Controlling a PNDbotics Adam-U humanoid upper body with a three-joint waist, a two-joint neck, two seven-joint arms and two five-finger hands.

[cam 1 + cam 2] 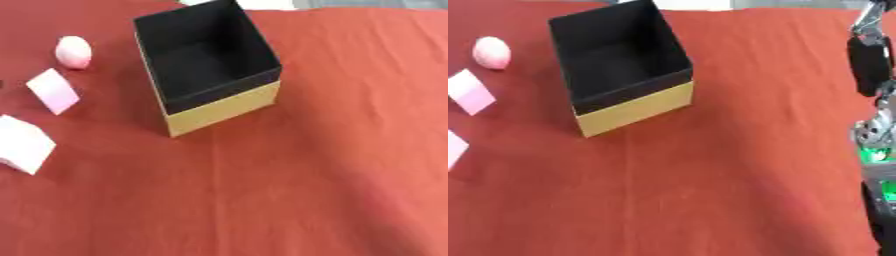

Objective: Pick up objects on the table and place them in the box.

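Nearest, a white block, pink block and pink ball lie left of the empty box; nothing placed, right arm visible, hand state indeterminable.

Looks like a staged test bench in a lab rather than a home: flat table under a plain red cloth, with only a bare open box and a few pale blocks as props. Black-and-silver robot arm with lit green electronics at the right edge.
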